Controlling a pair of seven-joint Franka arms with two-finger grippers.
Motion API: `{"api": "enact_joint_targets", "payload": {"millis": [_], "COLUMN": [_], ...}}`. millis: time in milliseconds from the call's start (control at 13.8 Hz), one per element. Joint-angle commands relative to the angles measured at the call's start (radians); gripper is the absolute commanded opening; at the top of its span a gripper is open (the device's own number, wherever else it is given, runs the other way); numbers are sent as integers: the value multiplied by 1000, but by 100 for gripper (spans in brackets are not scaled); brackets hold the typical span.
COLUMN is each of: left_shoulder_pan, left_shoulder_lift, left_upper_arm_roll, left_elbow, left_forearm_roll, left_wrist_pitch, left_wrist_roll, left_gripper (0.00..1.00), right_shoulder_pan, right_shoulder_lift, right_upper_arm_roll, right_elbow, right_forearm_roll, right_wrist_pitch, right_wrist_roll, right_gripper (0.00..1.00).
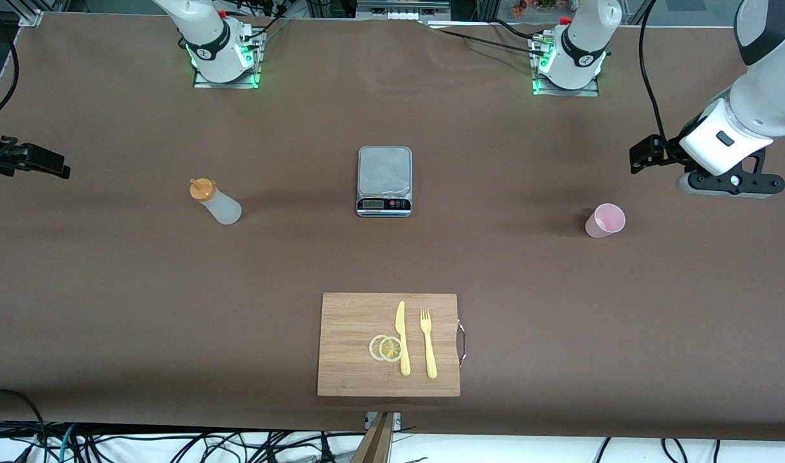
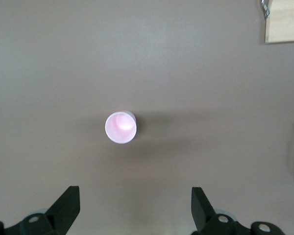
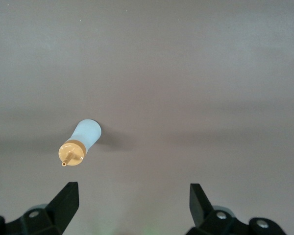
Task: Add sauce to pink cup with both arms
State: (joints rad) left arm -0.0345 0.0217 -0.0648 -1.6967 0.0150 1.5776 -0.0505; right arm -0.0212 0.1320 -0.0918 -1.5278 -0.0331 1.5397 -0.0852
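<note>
Nothing is grasped yet; this looks like the opening step, both arms poised high over a brown cloth-covered table [image 1: 109, 289]. The left gripper [image 2: 135, 208] hangs with fingers spread wide above the pink cup [image 1: 605, 220], a small tapered translucent plastic cup standing upright toward the left arm's end. The right gripper [image 3: 132, 205], equally spread, hangs over the sauce bottle [image 1: 215, 201], soft whitish plastic with an orange nozzle cap, toward the right arm's end. Between them sits a steel-topped kitchen scale [image 1: 384, 181]. Next, each gripper likely must descend and grip its item.
</note>
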Motion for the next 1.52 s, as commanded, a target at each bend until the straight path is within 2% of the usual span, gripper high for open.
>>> {"api": "enact_joint_targets", "payload": {"millis": [0,290,435,652,725,870,1160,1305,1450], "left_shoulder_pan": [1,21,48,36,41,48,53,80,149], "left_shoulder_lift": [-2,-20,-36,-23,-22,32,52,67,76], "left_upper_arm_roll": [8,17,20,-19,-47,-47,-50,-46,-46], "left_elbow": [15,29,104,141,135,150,132,108,45], "left_forearm_roll": [-18,-9,-20,-20,-7,-18,-4,-4,-13], "left_wrist_pitch": [-33,-140,-223,-225,-223,-212,-165,-110,-7], "left_wrist_roll": [17,21,63,63,60,67,73,118,299], "left_gripper": [100,100,100,100,100,100,100,100,100], "right_shoulder_pan": [-8,-9,-9,-9,-9,-9,-9,-9,-9], "right_shoulder_lift": [11,11,11,11,11,11,11,11,11], "right_upper_arm_roll": [6,6,6,6,6,6,6,6,6], "right_elbow": [26,28,26,26,26,26,26,26,26], "right_forearm_roll": [-4,-4,-4,-4,-4,-4,-4,-4,-4], "right_wrist_pitch": [-7,-7,-7,-7,-7,-9,-7,-7,-7], "right_wrist_roll": [4,4,4,4,4,4,4,4,4], "right_gripper": [100,100,100,100,100,100,100,100,100]}}
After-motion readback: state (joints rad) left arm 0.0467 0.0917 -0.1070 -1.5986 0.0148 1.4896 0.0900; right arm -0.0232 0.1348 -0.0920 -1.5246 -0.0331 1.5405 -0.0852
